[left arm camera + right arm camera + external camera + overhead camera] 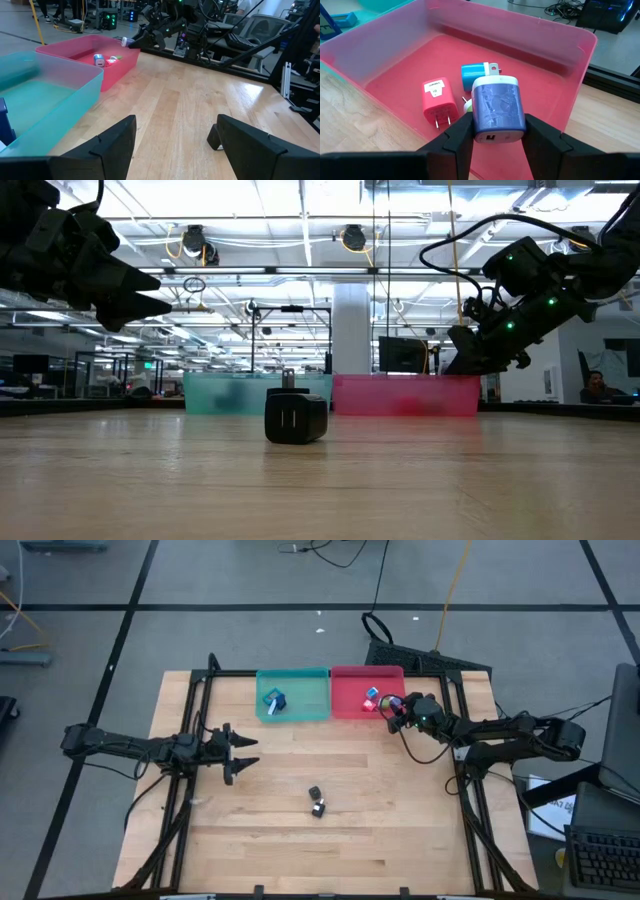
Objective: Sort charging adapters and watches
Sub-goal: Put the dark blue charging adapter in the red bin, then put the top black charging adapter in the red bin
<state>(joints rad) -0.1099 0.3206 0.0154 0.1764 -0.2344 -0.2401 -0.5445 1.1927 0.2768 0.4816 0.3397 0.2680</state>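
Observation:
My right gripper point(394, 711) is shut on a blue-grey charging adapter point(497, 107) above the right end of the pink bin point(345, 675). On the bin's floor lie a red adapter point(440, 102), a light blue adapter point(475, 74) and a bit of a green one point(467, 105). A dark blue watch with a whitish strip point(272, 700) lies in the teal bin point(293, 673). Two black adapters point(314, 793) point(319, 808) stand on the table's middle; one shows in the low view point(296, 418). My left gripper point(245, 752) is open and empty at the table's left. My right gripper pinches the blue-grey adapter by its two opposite sides point(479, 120) between its two fingers point(460, 137). The fingers come from the table's right side, slanting down. The adapter is lifted clear above the pink bin's floor, its port end toward the wrist.
The two bins stand side by side at the table's far edge. Bare wood lies between my left gripper and the black adapters. A black frame rail point(195, 720) runs along the table's left part, another point(462, 770) along its right.

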